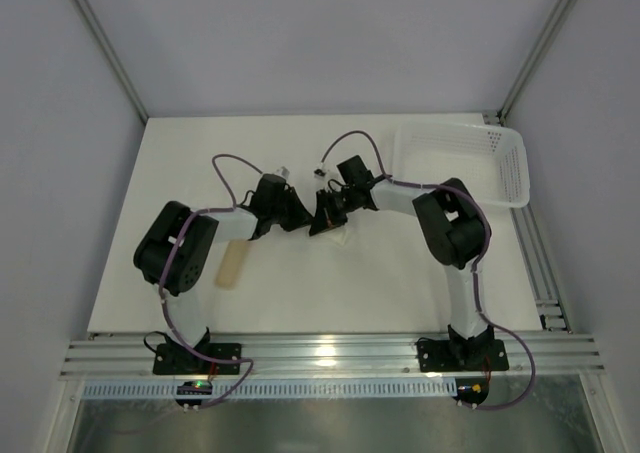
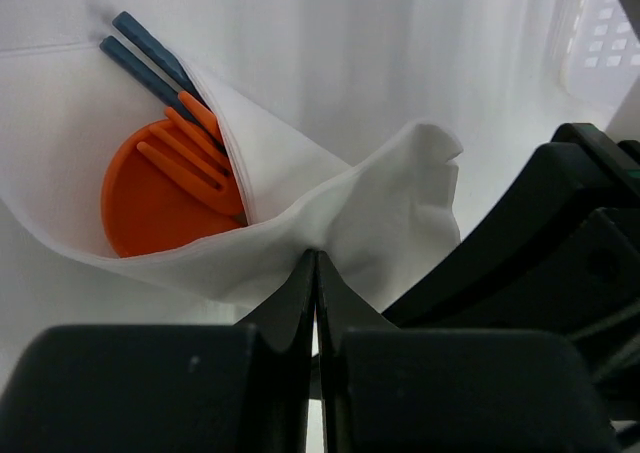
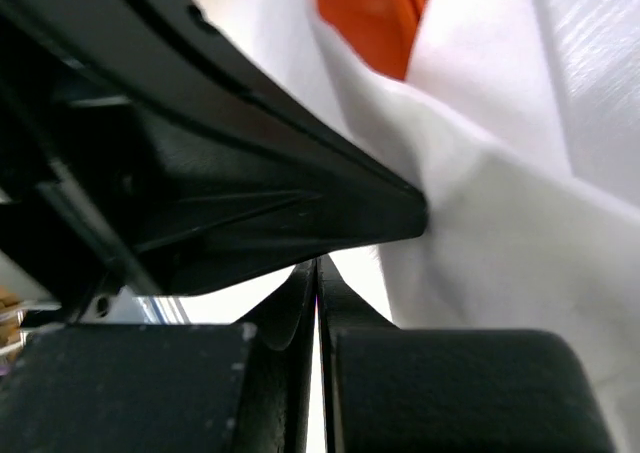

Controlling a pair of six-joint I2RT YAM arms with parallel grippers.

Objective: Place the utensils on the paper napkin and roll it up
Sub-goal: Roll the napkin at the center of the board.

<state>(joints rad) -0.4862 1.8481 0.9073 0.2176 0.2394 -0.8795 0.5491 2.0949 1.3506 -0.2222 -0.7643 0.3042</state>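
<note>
L gripper pinches napkin, utensils inside; R gripper closed.

One paper napkin is seen. Inside the napkin, one orange spoon is counted. Two dark blue sticks are counted there too, poking out of the napkin's open end. The tines of an orange fork are laid over the spoon inside the napkin. About four are seen, but they cannot be counted for sure. Two hands are counted at the napkin: the left hand and the right hand. One beige piece is seen left of the napkin. One white basket is seen right of the napkin. One table is seen under the napkin.
</note>
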